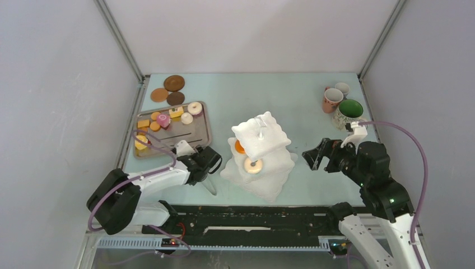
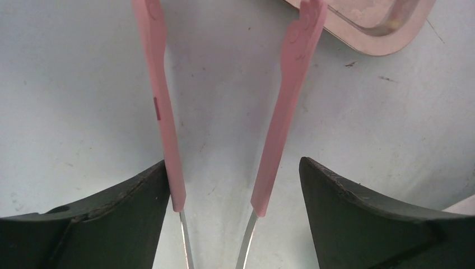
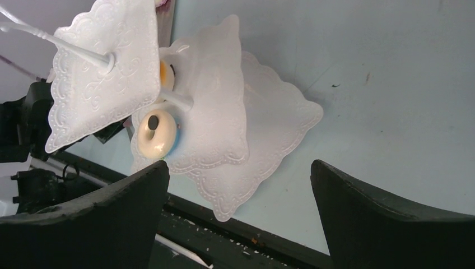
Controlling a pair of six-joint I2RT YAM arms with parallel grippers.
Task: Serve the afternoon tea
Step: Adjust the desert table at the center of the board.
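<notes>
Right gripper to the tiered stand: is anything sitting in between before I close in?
Nothing visible. The open right gripper faces the white stand across a short strip of table. The mugs stand farther back on the right, off that line.

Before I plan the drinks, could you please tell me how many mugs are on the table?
3, clustered in the far right corner: a pink mug, a small pale mug just behind it, and a green-inside mug closest to the near edge. None appear hidden.

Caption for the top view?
Tea setup: left gripper open around the pink tongs by the tray; right gripper open beside the three-tier stand bearing a donut and biscuit.
</notes>
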